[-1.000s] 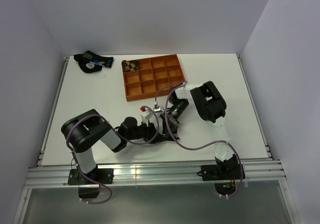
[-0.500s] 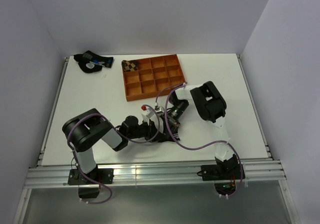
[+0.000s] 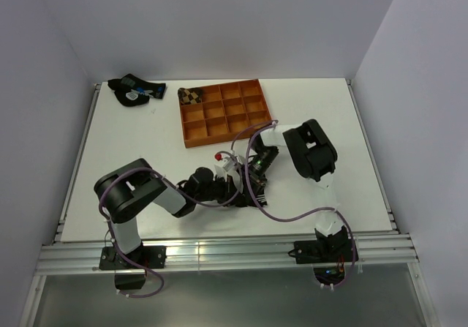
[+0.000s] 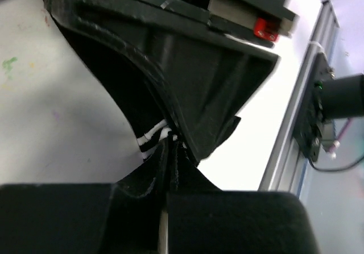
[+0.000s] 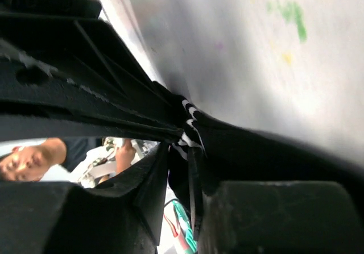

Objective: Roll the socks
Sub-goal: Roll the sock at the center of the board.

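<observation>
The short black sock with white stripes (image 3: 256, 197) lies bunched on the table between my two grippers. My left gripper (image 3: 235, 189) is shut on its black fabric; in the left wrist view (image 4: 169, 152) the white stripes (image 4: 151, 139) show just past the fingertips. My right gripper (image 3: 254, 178) comes down onto the same sock from behind and is opening at its striped edge (image 5: 192, 130), seen in the right wrist view (image 5: 185, 157). The two grippers nearly touch. The brown-and-black argyle sock (image 3: 191, 94) sits rolled in the far left compartment of the orange tray (image 3: 223, 141).
A dark sock bundle with blue and white marks (image 3: 133, 91) lies at the far left corner. The orange tray's other compartments hold nothing. Purple cables loop round both arms near the sock. The table's metal front rail (image 3: 219, 254) runs by the left arm's base.
My left gripper has slid right with the sock, closing up against the right gripper. The right arm has shifted slightly right and its gripper has dipped a little.
</observation>
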`<state>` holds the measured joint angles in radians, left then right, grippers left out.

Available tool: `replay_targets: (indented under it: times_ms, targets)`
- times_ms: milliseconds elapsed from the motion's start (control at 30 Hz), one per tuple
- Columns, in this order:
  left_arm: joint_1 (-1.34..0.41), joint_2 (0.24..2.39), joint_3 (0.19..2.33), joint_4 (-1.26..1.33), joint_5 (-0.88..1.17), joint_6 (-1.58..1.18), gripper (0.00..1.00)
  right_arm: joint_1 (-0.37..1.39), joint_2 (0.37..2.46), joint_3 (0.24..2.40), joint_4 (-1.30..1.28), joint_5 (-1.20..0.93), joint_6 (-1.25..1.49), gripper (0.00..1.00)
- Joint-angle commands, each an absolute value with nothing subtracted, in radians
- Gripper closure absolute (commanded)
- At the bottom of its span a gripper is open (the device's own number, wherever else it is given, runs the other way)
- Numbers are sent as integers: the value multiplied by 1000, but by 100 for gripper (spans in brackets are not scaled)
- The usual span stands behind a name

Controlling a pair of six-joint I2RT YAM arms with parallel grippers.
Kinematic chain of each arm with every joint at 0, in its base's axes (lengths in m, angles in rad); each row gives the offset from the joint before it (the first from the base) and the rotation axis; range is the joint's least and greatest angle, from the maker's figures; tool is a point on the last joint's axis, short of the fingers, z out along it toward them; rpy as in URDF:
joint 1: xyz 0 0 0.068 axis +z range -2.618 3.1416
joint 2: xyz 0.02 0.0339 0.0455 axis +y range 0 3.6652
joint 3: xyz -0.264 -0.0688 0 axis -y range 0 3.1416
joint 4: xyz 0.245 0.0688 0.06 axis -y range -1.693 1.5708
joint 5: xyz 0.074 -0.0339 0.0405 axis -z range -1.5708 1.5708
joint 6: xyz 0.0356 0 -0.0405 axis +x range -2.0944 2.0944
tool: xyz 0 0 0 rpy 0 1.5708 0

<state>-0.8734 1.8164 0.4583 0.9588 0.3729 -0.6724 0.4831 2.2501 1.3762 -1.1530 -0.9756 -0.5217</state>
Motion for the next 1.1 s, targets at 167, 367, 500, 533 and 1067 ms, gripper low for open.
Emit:
replay_targets:
  times_ms: [167, 367, 500, 533, 1067]
  targets:
    - [-949, 1784, 595, 489, 53, -729, 100, 477, 2103, 1325, -942, -819, -388, 62]
    - [-985, 1755, 635, 276, -66, -802, 100, 476, 1993, 1281, -853, -706, -330, 55]
    - [-986, 1741, 641, 220, -74, -816, 100, 472, 1908, 1243, -805, -643, -308, 52]
    - [-986, 1741, 644, 212, -69, -818, 100, 471, 1890, 1233, -795, -635, -305, 50]
    - [-946, 1712, 687, 26, 75, -842, 100, 405, 1448, 936, -583, -531, -529, 51]
